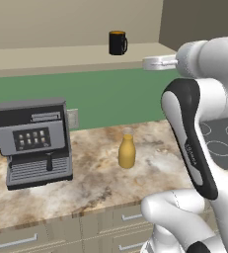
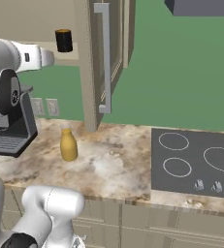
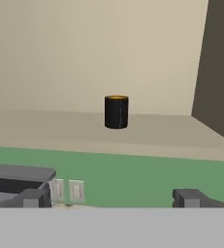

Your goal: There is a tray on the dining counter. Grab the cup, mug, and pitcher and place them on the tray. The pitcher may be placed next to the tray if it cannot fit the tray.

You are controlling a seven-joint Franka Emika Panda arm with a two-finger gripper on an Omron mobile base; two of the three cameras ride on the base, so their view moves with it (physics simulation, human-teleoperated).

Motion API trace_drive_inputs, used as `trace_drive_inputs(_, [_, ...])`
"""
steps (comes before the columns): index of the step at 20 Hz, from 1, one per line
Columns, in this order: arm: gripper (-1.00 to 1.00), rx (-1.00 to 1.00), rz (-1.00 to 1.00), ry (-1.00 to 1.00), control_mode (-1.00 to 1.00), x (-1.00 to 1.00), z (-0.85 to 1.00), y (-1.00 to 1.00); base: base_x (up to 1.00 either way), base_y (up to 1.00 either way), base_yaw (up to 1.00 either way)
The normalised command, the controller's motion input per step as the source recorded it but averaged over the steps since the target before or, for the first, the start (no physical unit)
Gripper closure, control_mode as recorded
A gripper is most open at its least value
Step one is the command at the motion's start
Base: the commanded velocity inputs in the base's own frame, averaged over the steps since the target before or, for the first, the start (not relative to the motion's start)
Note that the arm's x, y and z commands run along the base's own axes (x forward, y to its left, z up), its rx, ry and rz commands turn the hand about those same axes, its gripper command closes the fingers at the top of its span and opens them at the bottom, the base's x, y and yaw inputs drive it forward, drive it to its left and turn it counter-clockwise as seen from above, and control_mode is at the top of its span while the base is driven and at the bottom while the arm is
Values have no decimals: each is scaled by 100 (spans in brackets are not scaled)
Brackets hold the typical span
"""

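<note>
The black mug (image 1: 118,43) (image 2: 64,40) with an orange-yellow inside stands on a high beige shelf (image 1: 56,57). In the hand view the mug (image 3: 116,112) is straight ahead and some way off. My gripper (image 3: 111,198) is open, its two dark fingertips (image 3: 32,197) wide apart with nothing between them, raised to about shelf height short of the mug. The yellow-orange pitcher (image 1: 127,152) (image 2: 68,145) stands upright on the marbled counter with cream drawers (image 1: 95,188), below the arm. The tray, the cup and the dining counter are out of view.
A grey coffee machine (image 1: 34,143) (image 2: 7,131) sits left of the pitcher. A dark cooktop (image 2: 196,162) lies at the counter's right. A tall cabinet with a long handle (image 2: 104,58) borders the shelf on the right. Wall outlets (image 3: 67,190) sit on the green wall.
</note>
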Motion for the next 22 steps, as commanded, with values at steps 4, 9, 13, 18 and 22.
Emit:
trace_drive_inputs(4, [-100, 1, 0, -2, -100, 21, 7, -4, 0, 0, 0])
trace_drive_inputs(9, [-100, 2, 0, 0, -100, 40, 0, -7, 0, 0, 0])
trace_drive_inputs(13, [-100, 0, 0, 0, -100, 47, 0, -1, 0, 0, 0])
trace_drive_inputs(18, [-100, 0, 0, 0, -100, 48, 0, 0, 0, 0, 0])
trace_drive_inputs(22, [-100, 0, 0, 0, -100, 53, 0, 0, 0, 0, 0])
